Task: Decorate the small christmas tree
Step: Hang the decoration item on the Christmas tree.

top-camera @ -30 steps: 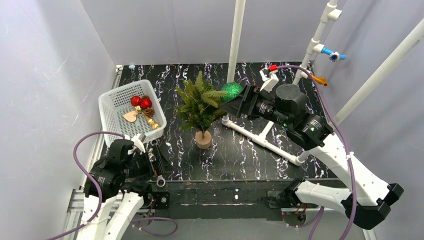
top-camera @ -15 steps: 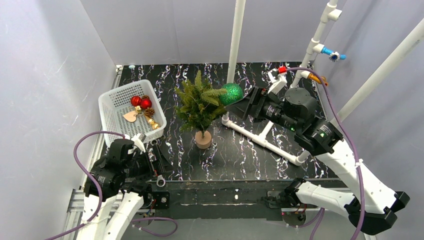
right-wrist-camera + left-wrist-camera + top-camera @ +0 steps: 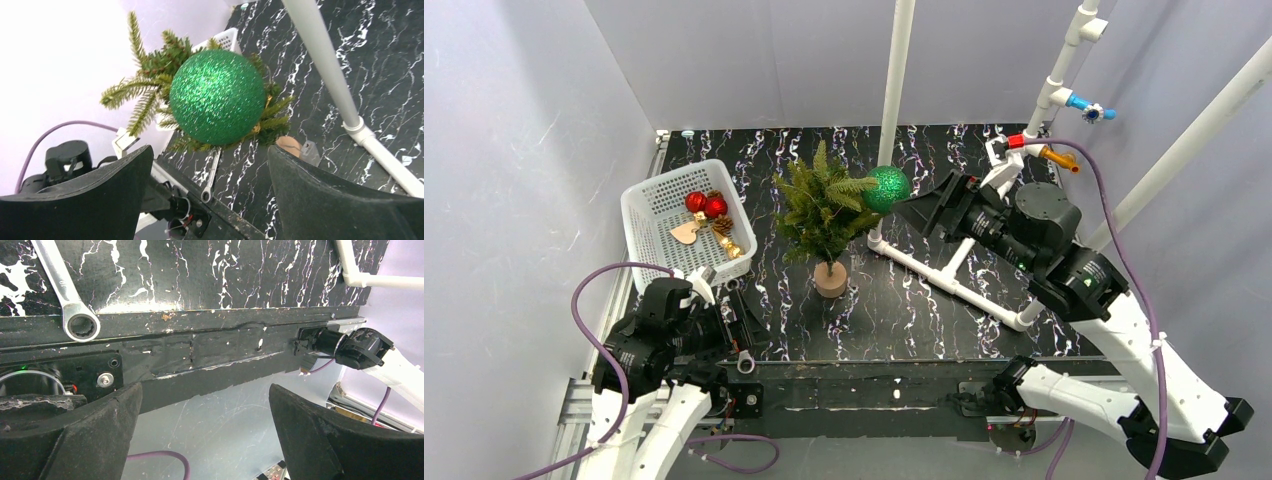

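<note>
The small christmas tree (image 3: 824, 210) stands upright on its tan round base (image 3: 830, 279) in the middle of the black marbled table. A green glitter ball (image 3: 888, 188) hangs on its right-hand branches; it also shows in the right wrist view (image 3: 217, 96) against the tree (image 3: 150, 85). My right gripper (image 3: 924, 212) is open and empty, just right of the ball and apart from it. My left gripper (image 3: 742, 330) is open and empty, low at the table's near left edge.
A white basket (image 3: 646, 210) at the left holds red balls (image 3: 705, 204), a gold heart (image 3: 685, 233), a pine cone and gold bells. A wrench (image 3: 743, 352) lies at the near edge and shows in the left wrist view (image 3: 65, 290). White pipe frame (image 3: 944, 275) runs right of the tree.
My right gripper has let go of the green ball, which stays hanging on the tree, and has drawn back to the right. The left arm has not moved.
</note>
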`<action>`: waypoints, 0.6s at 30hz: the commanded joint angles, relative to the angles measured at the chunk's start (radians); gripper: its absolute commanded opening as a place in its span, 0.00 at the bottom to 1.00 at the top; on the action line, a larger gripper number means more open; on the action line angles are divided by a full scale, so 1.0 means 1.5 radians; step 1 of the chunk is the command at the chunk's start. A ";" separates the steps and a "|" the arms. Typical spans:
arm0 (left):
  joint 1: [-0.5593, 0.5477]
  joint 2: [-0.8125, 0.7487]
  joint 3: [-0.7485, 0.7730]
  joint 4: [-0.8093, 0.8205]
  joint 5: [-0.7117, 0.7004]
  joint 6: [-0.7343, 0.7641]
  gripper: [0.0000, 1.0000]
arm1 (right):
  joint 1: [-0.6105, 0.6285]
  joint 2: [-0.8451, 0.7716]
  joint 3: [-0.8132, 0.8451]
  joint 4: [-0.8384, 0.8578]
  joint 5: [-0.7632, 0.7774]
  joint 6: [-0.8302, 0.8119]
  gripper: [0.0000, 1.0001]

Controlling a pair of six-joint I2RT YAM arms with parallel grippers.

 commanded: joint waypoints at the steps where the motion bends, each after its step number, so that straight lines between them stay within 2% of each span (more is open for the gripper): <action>1: -0.002 0.003 0.006 -0.040 0.013 0.003 0.99 | -0.011 0.031 0.048 0.040 0.036 -0.035 0.93; 5: -0.001 0.001 0.014 -0.048 0.009 0.005 0.99 | -0.035 0.079 0.090 0.050 -0.022 -0.032 0.93; 18: -0.002 -0.002 0.018 -0.052 0.008 0.007 0.99 | -0.063 0.134 0.100 0.106 -0.167 -0.006 0.93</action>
